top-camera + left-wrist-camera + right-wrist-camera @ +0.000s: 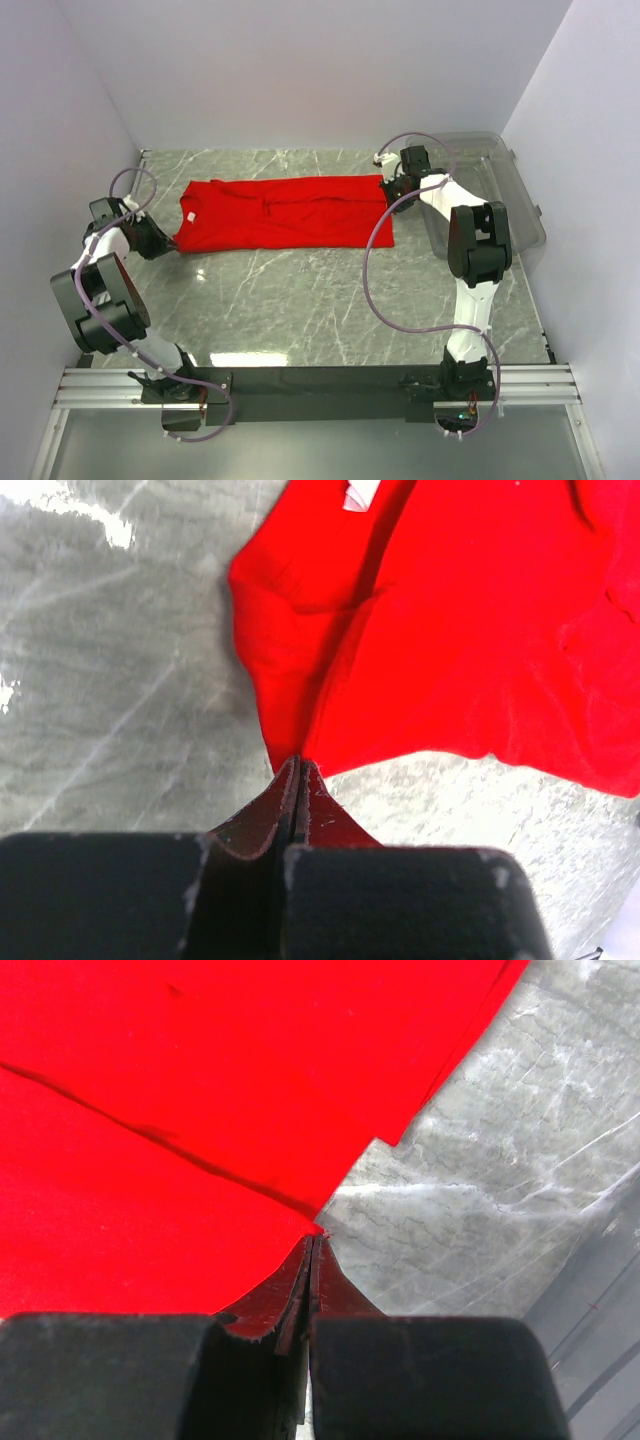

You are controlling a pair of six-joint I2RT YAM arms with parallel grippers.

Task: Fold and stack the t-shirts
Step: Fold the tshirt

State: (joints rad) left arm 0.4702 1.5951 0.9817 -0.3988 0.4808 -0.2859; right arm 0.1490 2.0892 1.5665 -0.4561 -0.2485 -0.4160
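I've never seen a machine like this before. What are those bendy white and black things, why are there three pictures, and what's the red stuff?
Those are two robot arms bolted to a table's near edge. One picture looks down from above; the other two come from small cameras on each wrist, so you see the black fingers up close. The red stuff is a t-shirt lying spread on the grey marble table. The left gripper is shut, pinching the shirt's edge near its white neck label. The right gripper is shut too, pinching the opposite end. A clear plastic bin sits at the right.
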